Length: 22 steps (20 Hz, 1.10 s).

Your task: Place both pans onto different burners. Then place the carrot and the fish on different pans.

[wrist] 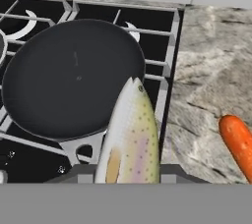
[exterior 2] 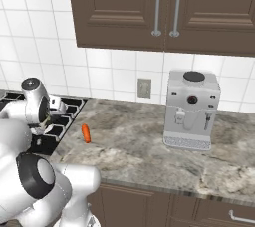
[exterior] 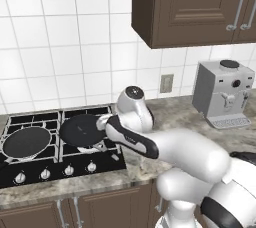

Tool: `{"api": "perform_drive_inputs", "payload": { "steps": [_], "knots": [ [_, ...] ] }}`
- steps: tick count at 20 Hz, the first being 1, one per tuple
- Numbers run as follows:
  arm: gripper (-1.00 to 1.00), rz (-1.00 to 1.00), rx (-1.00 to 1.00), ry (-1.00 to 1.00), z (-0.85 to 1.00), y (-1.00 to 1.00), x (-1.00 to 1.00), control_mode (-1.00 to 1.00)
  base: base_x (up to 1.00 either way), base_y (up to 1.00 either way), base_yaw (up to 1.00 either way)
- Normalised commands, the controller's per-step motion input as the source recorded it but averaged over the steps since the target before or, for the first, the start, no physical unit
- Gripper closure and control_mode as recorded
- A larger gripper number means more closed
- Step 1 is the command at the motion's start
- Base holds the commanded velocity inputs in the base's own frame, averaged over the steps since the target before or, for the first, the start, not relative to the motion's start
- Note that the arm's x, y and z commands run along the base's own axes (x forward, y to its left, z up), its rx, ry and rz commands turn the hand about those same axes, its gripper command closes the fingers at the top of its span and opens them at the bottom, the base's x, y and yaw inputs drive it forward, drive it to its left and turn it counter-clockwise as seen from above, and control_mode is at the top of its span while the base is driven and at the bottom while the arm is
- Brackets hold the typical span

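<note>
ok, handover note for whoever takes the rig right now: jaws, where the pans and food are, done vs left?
Gripper: jaws shut on the fish, held above the right pan, near its rim.
Both pans sit on separate burners: left pan, right pan.
Carrot lies on the counter just right of the cooktop.
Done: pans placed, fish picked up.
Left: set the fish in the right pan, then the carrot in the left pan.

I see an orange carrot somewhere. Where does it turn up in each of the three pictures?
Left base view: I cannot find it; the arm covers much of the counter beside the stove.
Right base view: the carrot lies on the stone counter, left of middle, just right of the stove.
Hand view: the carrot is at the right edge, on the counter.
Shared landmark: the stove, whose right edge meets the counter.
</note>
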Motion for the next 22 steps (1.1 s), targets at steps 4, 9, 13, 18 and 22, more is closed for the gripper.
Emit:
{"api": "perform_drive_inputs", "payload": {
  "steps": [4, 9, 13, 18, 22],
  "knots": [
    [1.0, 0.05, 0.0, 0.0, 0.15, 0.42, 0.41, -1.0, 0.0, 0.0, 0.0],
    [1.0, 0.05, 0.0, -0.01, 0.0, 0.39, 0.37, -1.0, 0.0, 0.0, 0.0],
    [1.0, 0.04, 0.0, -0.02, 0.0, 0.43, 0.36, -1.0, 0.0, 0.0, 0.0],
    [1.0, 0.02, -0.02, -0.03, -0.07, 0.32, 0.31, -1.0, 0.0, 0.0, 0.0],
    [1.0, 0.01, -0.03, -0.02, -0.19, 0.31, 0.29, -1.0, 0.0, 0.0, 0.0]
  ]
}}
